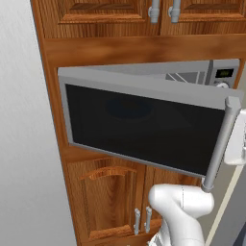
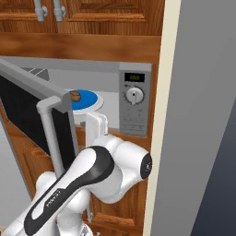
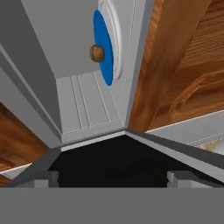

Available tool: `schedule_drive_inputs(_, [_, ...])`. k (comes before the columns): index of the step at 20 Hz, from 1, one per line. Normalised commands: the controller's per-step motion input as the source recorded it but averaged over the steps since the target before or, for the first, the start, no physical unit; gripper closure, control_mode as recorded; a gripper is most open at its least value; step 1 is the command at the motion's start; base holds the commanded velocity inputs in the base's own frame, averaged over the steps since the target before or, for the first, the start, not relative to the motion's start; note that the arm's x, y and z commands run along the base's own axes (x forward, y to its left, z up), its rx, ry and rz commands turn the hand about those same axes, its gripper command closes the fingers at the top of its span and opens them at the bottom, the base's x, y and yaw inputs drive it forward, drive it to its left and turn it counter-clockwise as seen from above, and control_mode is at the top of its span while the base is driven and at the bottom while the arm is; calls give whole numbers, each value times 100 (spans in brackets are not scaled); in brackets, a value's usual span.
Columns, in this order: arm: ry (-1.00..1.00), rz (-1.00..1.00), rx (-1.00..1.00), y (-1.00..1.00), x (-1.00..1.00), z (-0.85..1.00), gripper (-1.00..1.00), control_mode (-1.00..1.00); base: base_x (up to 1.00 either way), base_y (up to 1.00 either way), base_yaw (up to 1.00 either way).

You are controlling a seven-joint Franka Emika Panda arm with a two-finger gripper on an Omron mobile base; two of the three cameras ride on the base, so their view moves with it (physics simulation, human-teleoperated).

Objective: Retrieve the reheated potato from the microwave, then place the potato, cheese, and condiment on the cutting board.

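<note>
Microwave (image 2: 133, 103) built into wooden cabinets (image 1: 110, 202); its door (image 1: 144, 125) only partly open, hinged at the left, dark glass facing outward, grey bar handle (image 1: 220, 144) at the free edge. Control panel with white knob (image 2: 134, 95) and small green display (image 2: 135, 77) to the right of the cavity.

Potato (image 2: 74, 96) inside the microwave, sitting on a blue plate (image 2: 87, 98), near the plate's left edge in the right base view. In the hand view the potato (image 3: 97, 53) appears against the plate (image 3: 103, 48), seen edge-on.

Claw (image 3: 112, 178) spread wide, nothing between its fingertips (image 3: 43, 179); it sits outside the cavity, next to the open door, well apart from the potato.
</note>
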Motion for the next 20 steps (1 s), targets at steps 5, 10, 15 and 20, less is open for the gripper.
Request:
schedule_drive_inputs(5, [-7,16,0,28,-1,-2,-100,-100,0,0,0])
schedule_drive_inputs(10, [-2,12,0,32,-21,0,-100,-100,0,0,0])
schedule_drive_inputs(15, [0,6,0,35,-32,0,-100,-100,0,0,0])
schedule_drive_inputs(20, [0,4,0,36,-43,0,-100,-100,0,0,0])
